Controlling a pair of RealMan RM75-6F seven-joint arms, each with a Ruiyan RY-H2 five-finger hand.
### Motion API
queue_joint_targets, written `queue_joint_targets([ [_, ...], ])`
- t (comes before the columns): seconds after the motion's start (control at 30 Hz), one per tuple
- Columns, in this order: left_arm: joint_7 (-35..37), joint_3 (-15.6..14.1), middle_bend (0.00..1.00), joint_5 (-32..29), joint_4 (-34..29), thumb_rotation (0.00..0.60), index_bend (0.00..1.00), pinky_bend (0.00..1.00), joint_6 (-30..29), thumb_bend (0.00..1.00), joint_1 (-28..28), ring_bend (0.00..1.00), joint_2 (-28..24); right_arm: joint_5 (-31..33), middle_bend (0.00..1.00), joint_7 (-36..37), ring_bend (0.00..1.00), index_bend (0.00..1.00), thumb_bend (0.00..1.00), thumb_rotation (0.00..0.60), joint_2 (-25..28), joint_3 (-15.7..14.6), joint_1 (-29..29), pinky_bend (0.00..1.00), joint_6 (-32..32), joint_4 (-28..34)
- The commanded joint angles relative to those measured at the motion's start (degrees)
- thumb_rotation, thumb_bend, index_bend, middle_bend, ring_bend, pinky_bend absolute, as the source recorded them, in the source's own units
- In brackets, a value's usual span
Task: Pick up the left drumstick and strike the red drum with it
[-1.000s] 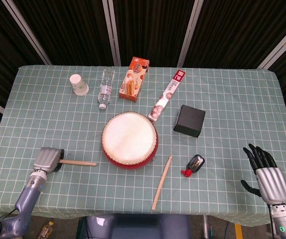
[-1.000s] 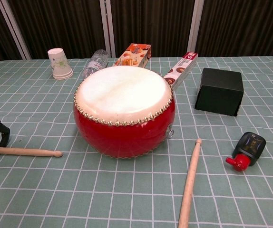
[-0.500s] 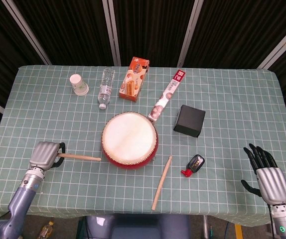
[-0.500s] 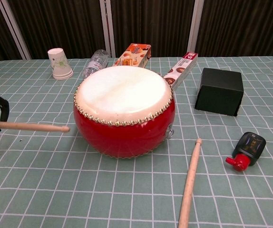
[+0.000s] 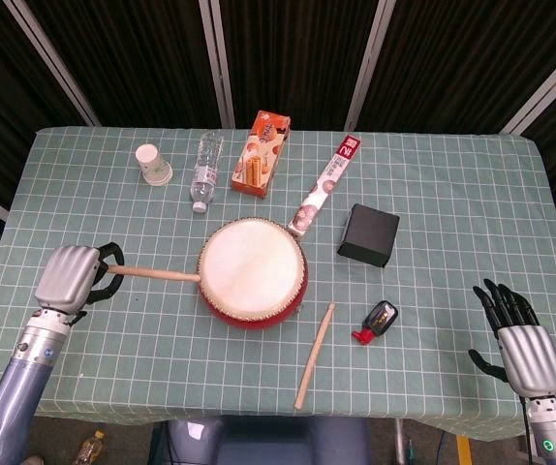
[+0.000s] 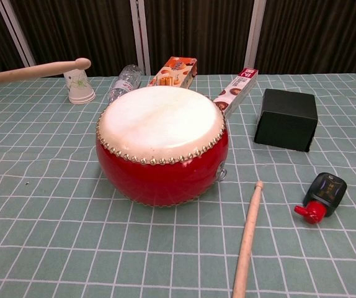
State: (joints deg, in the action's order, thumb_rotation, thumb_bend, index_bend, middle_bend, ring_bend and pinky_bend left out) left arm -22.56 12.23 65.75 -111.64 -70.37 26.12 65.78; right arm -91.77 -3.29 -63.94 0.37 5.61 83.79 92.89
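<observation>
The red drum [image 5: 252, 272] [image 6: 162, 142] with its white skin sits mid-table. My left hand [image 5: 69, 276] grips the left drumstick [image 5: 160, 274] [image 6: 34, 71] at the table's left. The stick is lifted off the cloth, its tip reaching the drum's left edge in the head view. In the chest view the stick hangs high at the left, above the table, and the hand is almost out of frame. My right hand [image 5: 520, 339] hovers open near the table's front right corner, holding nothing.
A second drumstick [image 5: 315, 355] [image 6: 247, 237] lies in front of the drum to its right. A small red-and-black device [image 5: 379, 322], a black box [image 5: 368, 233], a long carton [image 5: 324, 185], an orange box [image 5: 262, 152], a bottle [image 5: 205, 169] and a paper cup [image 5: 151, 163] surround the drum.
My left hand has raised the left drumstick off the table and carried it up and toward the drum. The right hand has stayed still.
</observation>
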Motion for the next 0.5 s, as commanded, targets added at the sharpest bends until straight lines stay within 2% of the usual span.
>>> queue_joint_targets([
  [0.03,-2.6,2.2,1.00,-2.5,-1.2,0.600,0.73,0.89,-0.7,0.56,1.9,1.00,0.8,0.0,0.00,-0.1,0.00,0.00,0.25,0.600,0.0,0.0,0.0,0.12,0.0,0.0],
  [0.27,-8.0,6.4,1.00,-8.1,-3.6,0.600,0.73,0.90,-2.6,0.56,6.6,1.00,5.3,-0.2,0.00,0.3,0.00,0.00,0.25,0.600,-0.1,0.0,0.1,0.12,0.0,-0.1],
  [0.5,-16.4,9.7,1.00,-14.2,-2.3,0.600,0.73,0.90,-3.9,0.55,13.0,1.00,10.4,-0.2,0.00,1.1,0.00,0.00,0.25,0.600,0.2,-0.1,0.1,0.12,0.0,0.1],
])
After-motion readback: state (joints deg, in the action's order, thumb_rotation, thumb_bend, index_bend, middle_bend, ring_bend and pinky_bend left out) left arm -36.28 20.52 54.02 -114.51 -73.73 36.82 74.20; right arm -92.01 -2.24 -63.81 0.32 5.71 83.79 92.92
